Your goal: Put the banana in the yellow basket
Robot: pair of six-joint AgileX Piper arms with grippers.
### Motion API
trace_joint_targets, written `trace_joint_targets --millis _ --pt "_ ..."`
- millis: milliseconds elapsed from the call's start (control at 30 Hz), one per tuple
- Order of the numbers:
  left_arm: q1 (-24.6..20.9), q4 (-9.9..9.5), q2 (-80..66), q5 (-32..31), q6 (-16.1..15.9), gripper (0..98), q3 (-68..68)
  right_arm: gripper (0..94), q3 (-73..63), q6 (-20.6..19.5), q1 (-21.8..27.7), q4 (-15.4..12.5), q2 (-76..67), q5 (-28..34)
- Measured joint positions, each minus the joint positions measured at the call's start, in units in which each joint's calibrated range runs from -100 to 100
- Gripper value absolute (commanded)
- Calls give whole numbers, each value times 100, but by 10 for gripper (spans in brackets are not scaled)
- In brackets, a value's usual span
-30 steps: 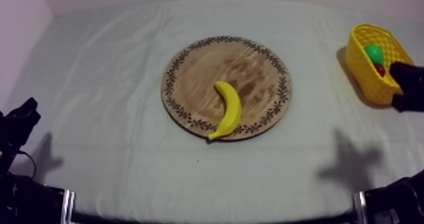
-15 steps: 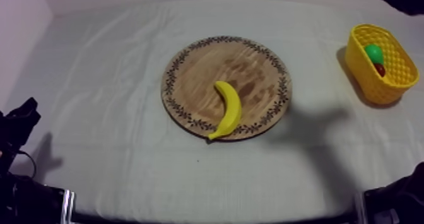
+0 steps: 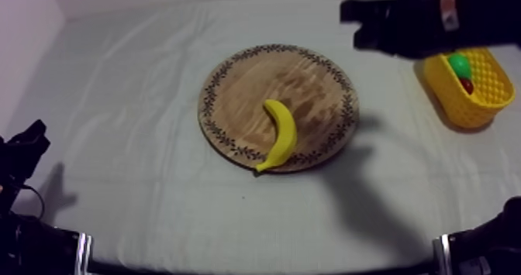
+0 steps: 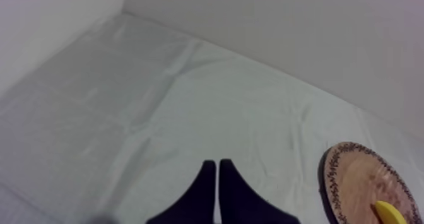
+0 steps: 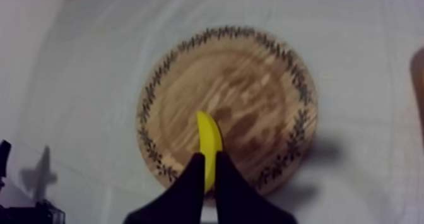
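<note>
The right gripper (image 3: pixel 353 24) has been brought in from the far right corner, where only a part of its arm was seen half a second ago. It is now held high beyond the far right rim of the round wooden board (image 3: pixel 310 77), left of the yellow basket (image 3: pixel 457 108). In the right wrist view its fingers (image 5: pixel 197 176) are slightly apart, with a narrow gap between them, with nothing pinched. The arm's shadow (image 3: pixel 364 193) has shifted with it and is now cast on the grey-white cloth (image 3: pixel 139 100) near the board's right rim.

The banana (image 3: pixel 281 131) has not been moved. It lies on the near half of the board, its tip reaching the near rim, well apart from the right gripper, to the left of it and nearer. In the right wrist view the banana (image 5: pixel 208 135) is seen just past the fingertips, one end hidden behind them, on the board (image 5: pixel 252 81).

The left gripper (image 3: pixel 29 139) has stayed at the near left edge. In its own view the fingers (image 4: pixel 207 182) are closed together over bare cloth, the board (image 4: pixel 353 182) and the banana's end (image 4: pixel 388 212) off to the right.

In the basket a green toy fruit (image 3: pixel 460 63) and a small red fruit (image 3: pixel 467 84) are lying as before.

A pale strip (image 3: pixel 447 7) is seen on the right arm; whether it carries writing cannot be told.
</note>
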Motion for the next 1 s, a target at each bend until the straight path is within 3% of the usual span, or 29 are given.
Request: trace_joint_targets --millis 67,233,433,500,667,733,833,1000 --pt "0 0 0 0 0 1 0 87 201 -194 -172 173 86 -130" --pt "0 0 0 0 0 1 0 89 636 -527 -396 286 264 -355" --pt "0 0 0 -5 0 1 0 108 720 -551 -476 289 307 -479" --pt "0 0 0 -5 0 1 0 199 728 -489 -489 258 302 -547" --pt "0 0 0 -5 0 1 0 683 802 -270 -498 109 275 -792" --pt "0 0 0 -5 0 1 0 796 818 -200 -512 94 281 -850" --pt "0 0 0 -5 0 1 0 882 865 -200 -542 150 281 -928" --pt "0 0 0 -5 0 1 0 918 931 -93 -458 26 276 -1172"
